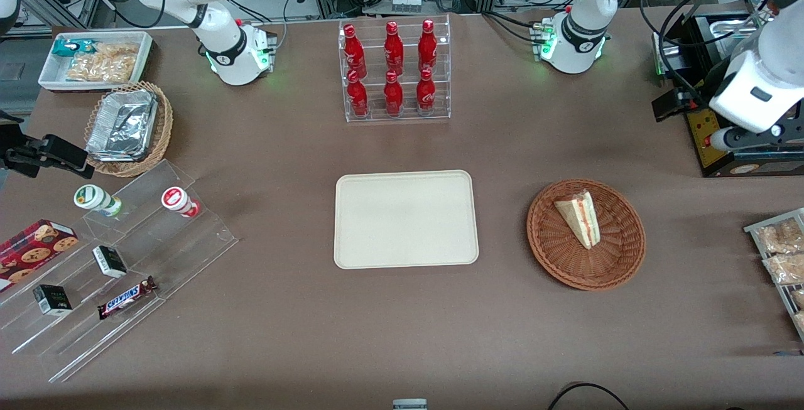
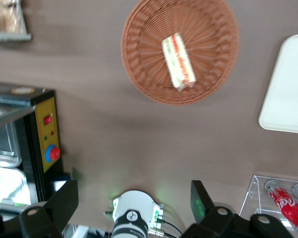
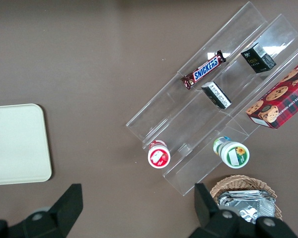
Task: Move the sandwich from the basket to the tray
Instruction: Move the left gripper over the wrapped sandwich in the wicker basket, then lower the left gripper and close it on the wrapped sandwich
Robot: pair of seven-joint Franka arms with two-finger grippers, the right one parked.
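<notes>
The sandwich (image 1: 581,218) lies in the reddish-brown wicker basket (image 1: 615,259), a pale wedge with pink and green stripes. The cream tray (image 1: 405,218) lies flat beside the basket, toward the parked arm's end. My left gripper (image 1: 671,105) hangs high above the table, farther from the front camera than the basket and toward the working arm's end, beside a black appliance. In the left wrist view the gripper (image 2: 133,201) is open and empty, its fingers (image 2: 64,203) wide apart, with the sandwich (image 2: 179,60), the basket (image 2: 144,74) and a corner of the tray (image 2: 288,94) well away from it.
A black appliance with a yellow panel (image 1: 710,140) stands under the left arm. A clear rack of red bottles (image 1: 394,71) stands farther from the front camera than the tray. A rack of bagged snacks (image 1: 782,253) sits at the working arm's table edge. The left arm's base (image 1: 575,39) is nearby.
</notes>
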